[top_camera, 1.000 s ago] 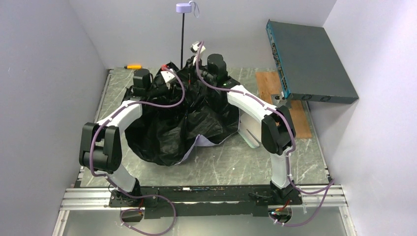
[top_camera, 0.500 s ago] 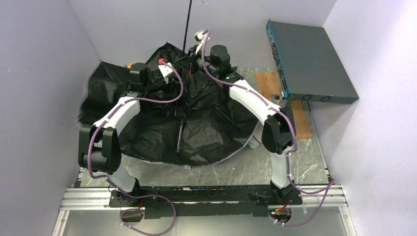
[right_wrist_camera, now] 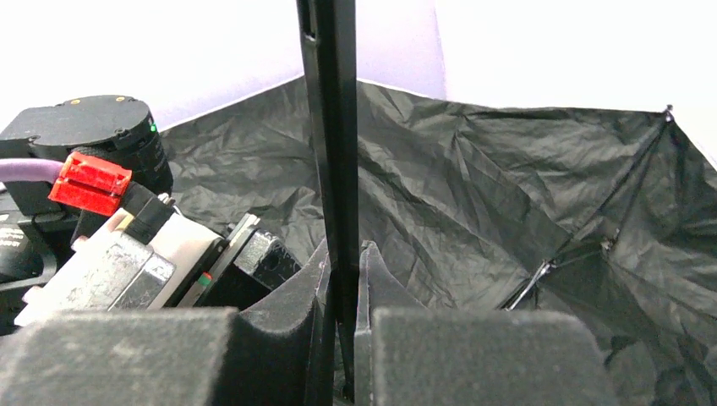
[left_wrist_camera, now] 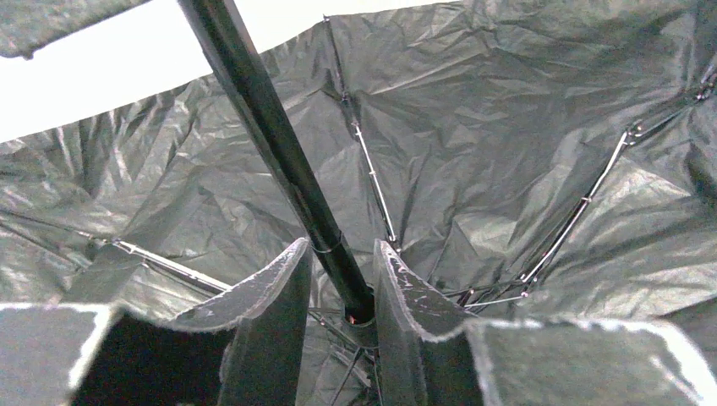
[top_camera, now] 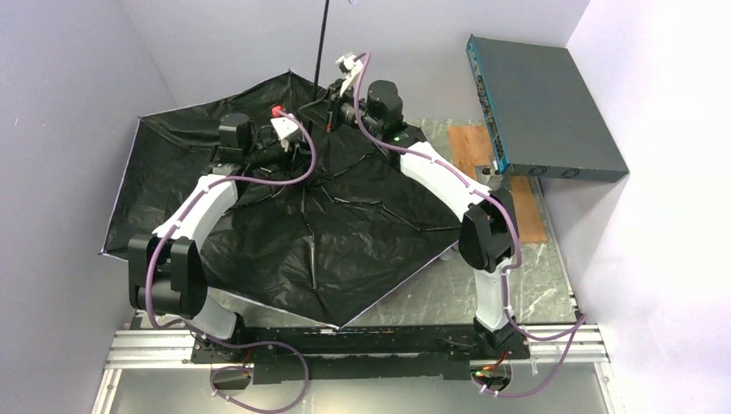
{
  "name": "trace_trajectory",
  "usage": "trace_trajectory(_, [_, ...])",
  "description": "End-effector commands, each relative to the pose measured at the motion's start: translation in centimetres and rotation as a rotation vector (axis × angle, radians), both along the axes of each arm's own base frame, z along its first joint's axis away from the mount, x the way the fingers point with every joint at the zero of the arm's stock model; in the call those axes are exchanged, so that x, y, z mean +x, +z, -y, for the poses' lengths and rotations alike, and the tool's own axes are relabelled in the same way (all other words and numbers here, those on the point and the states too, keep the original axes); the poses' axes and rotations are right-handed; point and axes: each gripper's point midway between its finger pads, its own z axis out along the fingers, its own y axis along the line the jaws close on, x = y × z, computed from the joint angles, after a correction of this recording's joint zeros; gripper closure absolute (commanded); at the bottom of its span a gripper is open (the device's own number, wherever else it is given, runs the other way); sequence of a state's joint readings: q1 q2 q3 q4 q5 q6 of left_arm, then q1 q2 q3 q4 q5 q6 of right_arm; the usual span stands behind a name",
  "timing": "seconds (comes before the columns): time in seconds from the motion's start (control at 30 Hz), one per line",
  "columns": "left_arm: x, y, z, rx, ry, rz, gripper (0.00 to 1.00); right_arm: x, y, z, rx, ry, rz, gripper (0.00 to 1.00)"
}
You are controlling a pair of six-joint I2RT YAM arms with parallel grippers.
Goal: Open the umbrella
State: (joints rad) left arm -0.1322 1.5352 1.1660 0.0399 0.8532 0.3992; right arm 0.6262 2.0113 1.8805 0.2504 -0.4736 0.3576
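Note:
The umbrella (top_camera: 284, 233) lies upside down on the table with its canopy spread wide. Its black lining and thin ribs face up, and the pale outer fabric shows only as an edge. Its black shaft (top_camera: 321, 52) stands up out of the top of the overhead view, so the handle is out of view. My right gripper (top_camera: 326, 108) is shut on the shaft (right_wrist_camera: 330, 127), the fingers pressed against both sides (right_wrist_camera: 344, 247). My left gripper (top_camera: 297, 142) sits lower by the hub. Its jaws straddle the shaft (left_wrist_camera: 254, 110) just above the runner, open with a gap on the left (left_wrist_camera: 341, 247).
A flat grey metal box (top_camera: 543, 103) juts over the table's right back corner, above a brown wooden board (top_camera: 470, 142). The canopy's left edge (top_camera: 121, 198) reaches the left wall. Both forearms lie over the canopy. Bare marbled table (top_camera: 517, 285) shows at the front right.
The canopy went from a crumpled black heap to fully spread, reaching the left wall. The shaft rose and the handle left the top of the view. The left arm shifted left.

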Motion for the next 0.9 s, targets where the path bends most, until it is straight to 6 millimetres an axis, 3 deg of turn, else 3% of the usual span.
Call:
trace_trajectory(0.0, [0.0, -0.5, -1.2, 0.049, 0.064, -0.04, 0.61, -7.4, 16.7, 3.0, 0.302, 0.074, 0.379, 1.0])
trace_trajectory(0.2, [-0.4, 2.6, -0.3, -0.001, 0.055, -0.005, 0.52, -7.6, 15.5, 2.0, 0.281, 0.09, 0.366, 1.0])
trace_trajectory(0.4, [-0.1, 4.1, 0.3, -0.061, 0.074, -0.028, 0.44, -7.6, 14.7, 1.4, 0.269, 0.1, 0.355, 1.0])
trace_trajectory(0.67, [0.1, 7.0, 0.7, -0.126, 0.074, -0.021, 0.51, -7.6, 14.2, 1.0, 0.251, 0.102, 0.355, 1.0])
trace_trajectory(0.87, [-0.9, 9.4, 0.7, -0.113, 0.055, 0.024, 0.42, -7.5, 13.2, 0.8, 0.232, 0.099, 0.347, 1.0])
